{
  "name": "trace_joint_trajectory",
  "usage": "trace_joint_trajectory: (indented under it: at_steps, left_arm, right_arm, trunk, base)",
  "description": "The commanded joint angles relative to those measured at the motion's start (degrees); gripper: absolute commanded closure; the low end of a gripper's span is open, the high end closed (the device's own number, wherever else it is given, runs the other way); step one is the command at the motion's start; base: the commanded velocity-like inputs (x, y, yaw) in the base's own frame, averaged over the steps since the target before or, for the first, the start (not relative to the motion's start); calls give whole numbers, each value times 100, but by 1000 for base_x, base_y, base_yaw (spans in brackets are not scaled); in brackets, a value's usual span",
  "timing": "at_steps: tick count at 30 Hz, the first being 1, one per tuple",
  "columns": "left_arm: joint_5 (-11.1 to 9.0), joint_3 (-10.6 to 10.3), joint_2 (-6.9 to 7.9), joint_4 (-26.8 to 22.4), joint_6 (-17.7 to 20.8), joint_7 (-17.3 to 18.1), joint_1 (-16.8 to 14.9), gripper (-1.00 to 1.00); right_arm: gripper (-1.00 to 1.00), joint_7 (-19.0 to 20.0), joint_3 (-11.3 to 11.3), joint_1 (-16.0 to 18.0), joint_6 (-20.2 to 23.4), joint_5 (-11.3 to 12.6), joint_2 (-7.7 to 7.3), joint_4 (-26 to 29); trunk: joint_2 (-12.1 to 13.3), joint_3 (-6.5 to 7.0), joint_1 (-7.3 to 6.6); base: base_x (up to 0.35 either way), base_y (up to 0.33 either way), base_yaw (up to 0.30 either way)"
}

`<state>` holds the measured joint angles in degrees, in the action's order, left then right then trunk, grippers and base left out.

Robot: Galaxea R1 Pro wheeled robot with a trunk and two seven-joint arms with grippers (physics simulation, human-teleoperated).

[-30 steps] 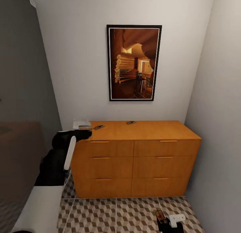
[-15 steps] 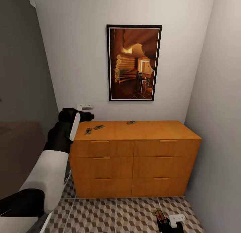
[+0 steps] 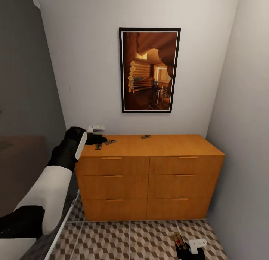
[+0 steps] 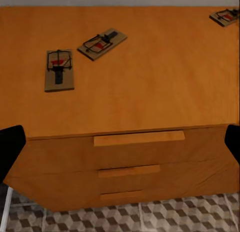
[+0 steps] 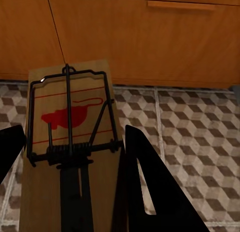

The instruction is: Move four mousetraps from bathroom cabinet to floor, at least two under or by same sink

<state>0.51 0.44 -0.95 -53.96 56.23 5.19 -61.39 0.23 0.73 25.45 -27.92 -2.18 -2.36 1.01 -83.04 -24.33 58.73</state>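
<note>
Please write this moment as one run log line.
left gripper: open, over cabinet top | right gripper: holds mousetrap | three mousetraps on cabinet

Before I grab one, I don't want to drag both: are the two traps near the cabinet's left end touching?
Apart. The left wrist view shows bare cabinet top between the nearer mousetrap and the angled mousetrap.

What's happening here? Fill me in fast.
The robot faces the cabinet. Its right pincer holds one mousetrap low over the bathroom floor. The left pincer is open, hovering at the cabinet's left front edge. Three mousetraps lie on the top: two close together near the left pincer, one farther along. None lies on the floor yet.
</note>
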Motion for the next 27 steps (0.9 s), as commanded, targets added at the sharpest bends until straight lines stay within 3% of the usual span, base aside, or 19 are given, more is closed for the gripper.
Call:
trace_joint_trajectory:
  at_steps: [1,3,8,20,27]
  left_arm:
    - [6,2,50,-39,19,114,-4,-100]
    - [9,-28,223,-149,9,329,-4,-100]
    - [10,-65,359,-419,3,457,-4,-100]
    - [3,-127,393,-873,19,483,-4,-100]
    - [1,-228,393,-857,9,483,-4,-100]
  right_arm:
    - [100,3,2,4,-17,-18,-2,-5]
    - [100,3,4,4,-14,-19,-2,-5]
    - [100,3,1,4,-14,-19,-2,-5]
    - [100,4,3,4,-12,-19,-2,-5]
    - [100,3,7,4,0,-19,12,-5]
  trunk:
    - [-4,-7,0]
    - [-4,-7,0]
    - [-4,-7,0]
    - [-4,-7,0]
    - [-4,-7,0]
  base:
    - [0,0,0]
    - [0,0,0]
    - [0,0,0]
    - [0,0,0]
    - [88,0,0]
